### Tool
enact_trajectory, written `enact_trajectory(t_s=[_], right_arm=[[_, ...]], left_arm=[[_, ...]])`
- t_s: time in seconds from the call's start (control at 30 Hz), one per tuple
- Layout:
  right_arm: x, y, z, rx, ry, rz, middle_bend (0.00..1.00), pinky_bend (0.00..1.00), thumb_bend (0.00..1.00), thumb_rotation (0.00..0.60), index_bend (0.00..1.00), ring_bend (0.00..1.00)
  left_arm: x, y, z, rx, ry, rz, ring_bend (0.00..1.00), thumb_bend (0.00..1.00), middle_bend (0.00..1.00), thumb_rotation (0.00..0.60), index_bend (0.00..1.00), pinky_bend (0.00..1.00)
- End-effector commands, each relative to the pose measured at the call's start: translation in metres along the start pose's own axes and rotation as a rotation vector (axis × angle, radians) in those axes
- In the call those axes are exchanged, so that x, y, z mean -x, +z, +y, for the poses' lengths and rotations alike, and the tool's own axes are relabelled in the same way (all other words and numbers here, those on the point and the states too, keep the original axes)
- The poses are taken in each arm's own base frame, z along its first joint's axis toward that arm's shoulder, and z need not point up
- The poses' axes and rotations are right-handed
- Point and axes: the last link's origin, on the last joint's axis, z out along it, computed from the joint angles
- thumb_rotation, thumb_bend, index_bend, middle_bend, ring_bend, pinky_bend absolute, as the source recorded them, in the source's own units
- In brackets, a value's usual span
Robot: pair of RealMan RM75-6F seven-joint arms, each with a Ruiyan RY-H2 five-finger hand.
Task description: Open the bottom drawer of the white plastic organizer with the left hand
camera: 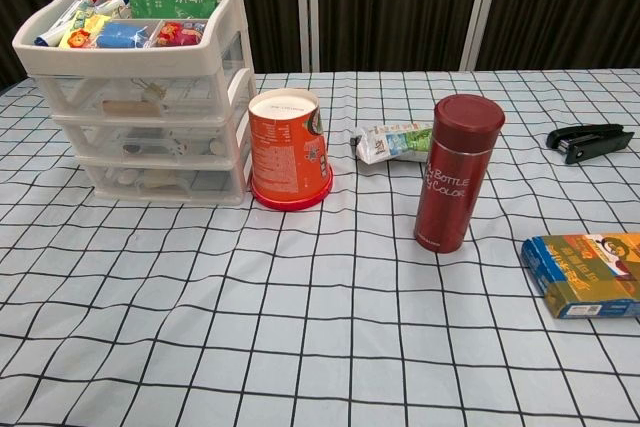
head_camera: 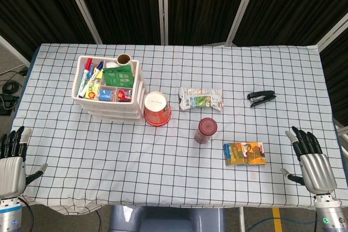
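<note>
A black-gridded white tablecloth (head_camera: 109, 156) covers the table; both hands, left hand (head_camera: 12, 161) and right hand (head_camera: 311, 162), hover spread, holding nothing, at its near edge. The white plastic three-drawer organizer (camera: 150, 97), bottom drawer (camera: 165, 179) closed, stands well beyond the left fingers.

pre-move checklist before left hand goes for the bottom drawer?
1. Left hand empty, fingers apart: ok.
2. Bottom drawer shut, front facing the robot: ok.
3. Path from left hand to the organizer: bare tablecloth, ok.
4. Orange cup right beside the drawer's right end: not ok, may get knocked.
5. Drawer handle: cannot tell, too faint.
6. Right hand parked far off: ok.
</note>
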Motion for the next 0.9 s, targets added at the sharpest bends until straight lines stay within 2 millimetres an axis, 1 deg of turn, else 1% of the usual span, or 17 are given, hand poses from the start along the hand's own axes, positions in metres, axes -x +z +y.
enact_trajectory(t_s=[0.03,0.4,0.8,0.87,0.9], right_arm=[[-0.0002,-0.0003,-0.0001,-0.001,0.0,0.001,0.0,0.0,0.03,0.6,0.0,0.0],[0.0,-0.0009,-0.0008,-0.003,0.0,-0.004,0.0,0.0,0.03,0.6,0.0,0.0],[0.0014,0.0007,0.0009,0.009,-0.001,-0.018,0.0,0.0,0.03,0.6,0.0,0.0],[0.0014,0.0002,0.0008,0.008,0.0,-0.02,0.0,0.0,0.03,0.6,0.0,0.0],[0.0013,0.0001,0.0008,0.008,0.0,-0.02,0.0,0.0,0.03,0.6,0.0,0.0]], left_arm=[[-0.0002,-0.0001,0.0,0.0,0.0,0.001,0.0,0.13,0.0,0.6,0.0,0.0],[-0.0016,-0.0009,0.0003,0.002,-0.005,0.007,0.0,0.13,0.0,0.6,0.0,0.0],[0.0017,0.0016,0.0024,0.006,-0.01,-0.005,0.0,0.13,0.0,0.6,0.0,0.0],[0.0012,0.002,0.0039,0.011,-0.016,0.001,0.01,0.14,0.0,0.6,0.0,0.05],[0.0008,0.0026,0.0045,0.014,-0.018,0.005,0.05,0.14,0.01,0.6,0.0,0.12]])
